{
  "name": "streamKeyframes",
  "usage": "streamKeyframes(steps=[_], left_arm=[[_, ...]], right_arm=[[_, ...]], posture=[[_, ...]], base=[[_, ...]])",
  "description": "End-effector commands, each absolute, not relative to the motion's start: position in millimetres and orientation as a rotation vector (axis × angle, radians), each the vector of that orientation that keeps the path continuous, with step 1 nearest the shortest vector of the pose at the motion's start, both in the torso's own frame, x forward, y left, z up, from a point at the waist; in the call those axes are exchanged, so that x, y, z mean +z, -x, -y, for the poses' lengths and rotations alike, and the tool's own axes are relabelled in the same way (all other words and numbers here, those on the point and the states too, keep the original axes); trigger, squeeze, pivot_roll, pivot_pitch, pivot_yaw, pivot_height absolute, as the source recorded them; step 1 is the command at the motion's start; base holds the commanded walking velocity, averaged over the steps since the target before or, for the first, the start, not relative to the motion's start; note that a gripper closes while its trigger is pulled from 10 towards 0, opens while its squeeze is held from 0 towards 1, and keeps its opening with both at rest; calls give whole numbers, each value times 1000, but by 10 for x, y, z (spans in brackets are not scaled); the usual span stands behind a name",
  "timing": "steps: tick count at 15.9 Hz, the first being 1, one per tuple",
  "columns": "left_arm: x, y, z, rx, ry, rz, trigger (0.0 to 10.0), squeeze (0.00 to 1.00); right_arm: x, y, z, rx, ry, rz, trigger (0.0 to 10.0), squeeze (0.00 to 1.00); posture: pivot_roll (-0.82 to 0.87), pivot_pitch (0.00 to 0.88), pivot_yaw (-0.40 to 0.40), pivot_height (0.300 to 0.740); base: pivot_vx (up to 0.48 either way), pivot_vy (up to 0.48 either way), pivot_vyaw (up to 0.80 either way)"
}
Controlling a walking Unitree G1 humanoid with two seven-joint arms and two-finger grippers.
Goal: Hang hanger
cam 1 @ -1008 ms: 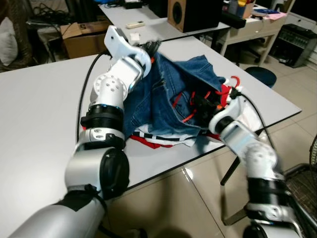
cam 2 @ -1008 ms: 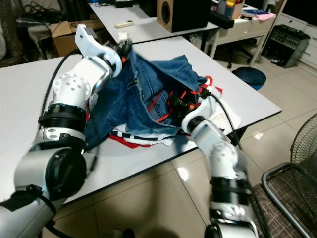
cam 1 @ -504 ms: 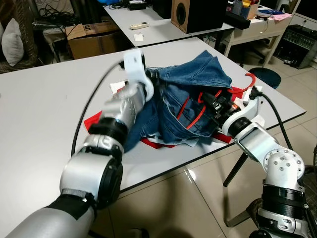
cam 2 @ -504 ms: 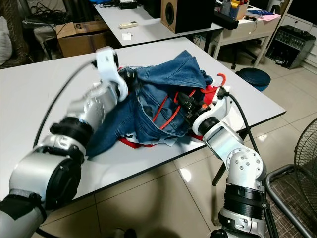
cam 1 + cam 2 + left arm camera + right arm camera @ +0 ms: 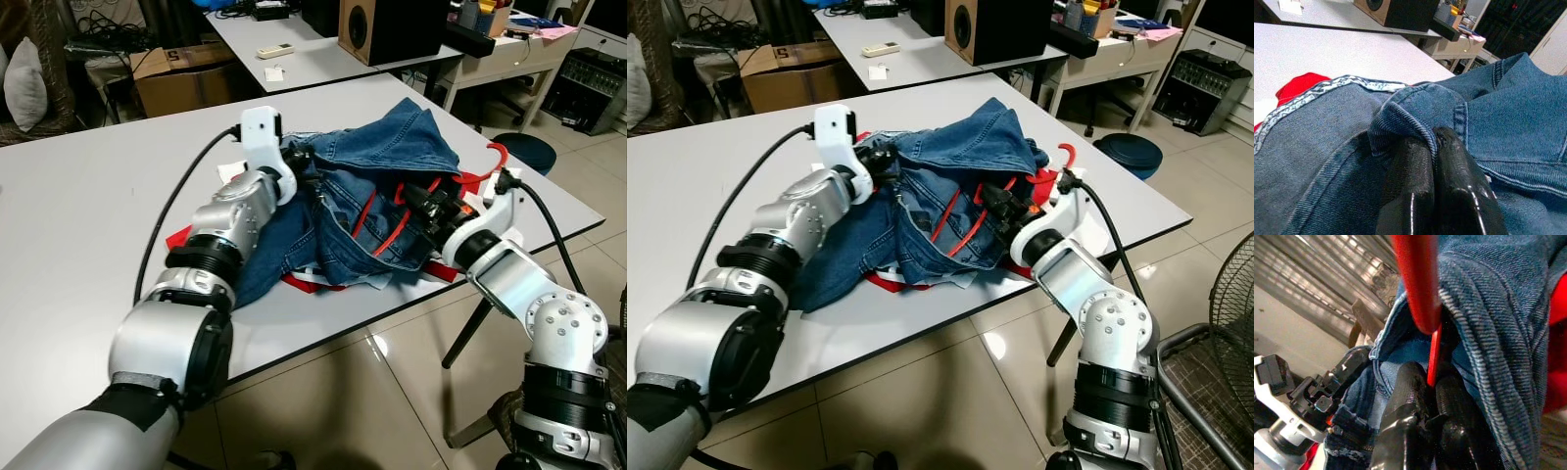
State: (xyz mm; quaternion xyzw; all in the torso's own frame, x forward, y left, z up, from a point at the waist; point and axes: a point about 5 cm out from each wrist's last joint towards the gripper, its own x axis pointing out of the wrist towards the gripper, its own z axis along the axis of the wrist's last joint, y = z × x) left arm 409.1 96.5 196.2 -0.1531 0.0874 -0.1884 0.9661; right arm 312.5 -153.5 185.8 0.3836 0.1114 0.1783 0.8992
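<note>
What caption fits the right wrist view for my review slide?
Right pincer shut on the red hanger tucked inside the blue denim garment, with the left arm's wrist beyond.

Most of the red hanger [image 5: 377,220] is buried under the denim jacket [image 5: 392,147], only its hook and slivers peeking out. The right claw [image 5: 997,201] is in plain view at the jacket's opening, and the red cloth [image 5: 181,237] lies mostly covered underneath.

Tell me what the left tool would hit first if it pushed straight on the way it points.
The left tool, shut on a fold of the denim jacket, points into it; more denim likely comes first, then perhaps the red hanger, depth unclear.
</note>
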Motion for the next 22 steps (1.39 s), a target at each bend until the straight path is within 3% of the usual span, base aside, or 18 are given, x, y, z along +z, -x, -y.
streamKeyframes(steps=[1,4,5,7,8,13,15,18,21,22], left_arm=[[1956,-4088,-1032,-379,286,-178,10000,1000],[1986,-4073,-1057,-458,171,-140,10000,1000],[2018,-4053,-1043,-526,151,-118,10000,0],[2127,-3963,-1017,-752,86,-43,10000,0],[2139,-3939,-1039,-797,41,-49,10000,1000],[2134,-3993,-1219,-712,47,-103,10000,1000],[2235,-3952,-1322,-816,74,-60,10000,1000],[2308,-3883,-1403,-940,-33,-31,10000,1000],[2254,-4004,-1601,-733,-34,-126,10000,1000],[2228,-3939,-1588,-852,17,-146,10000,1000]], right_arm=[[1937,-3153,1526,381,-767,-215,10000,0],[1966,-3180,1557,372,-755,-206,10000,0],[1968,-3190,1567,369,-753,-204,10000,0],[1976,-3225,1579,365,-749,-201,10000,0],[1982,-3241,1570,369,-747,-200,10000,0],[1987,-3302,1542,373,-746,-200,10000,0],[1982,-3340,1559,364,-745,-200,10000,0],[1981,-3368,1565,364,-741,-201,10000,0],[1984,-3397,1556,368,-742,-200,10000,0],[1982,-3404,1549,370,-744,-200,10000,0]], posture=[[1,0,62,740],[1,0,57,740],[1,0,52,740],[6,0,49,740],[9,0,47,740],[11,0,50,740],[13,0,49,740],[15,0,46,740],[22,0,45,740],[22,0,45,740]], base=[[0,0,0],[0,0,0],[0,0,0],[0,0,0],[0,0,0],[0,0,0],[0,0,0],[0,0,0],[0,0,0],[0,0,0]])
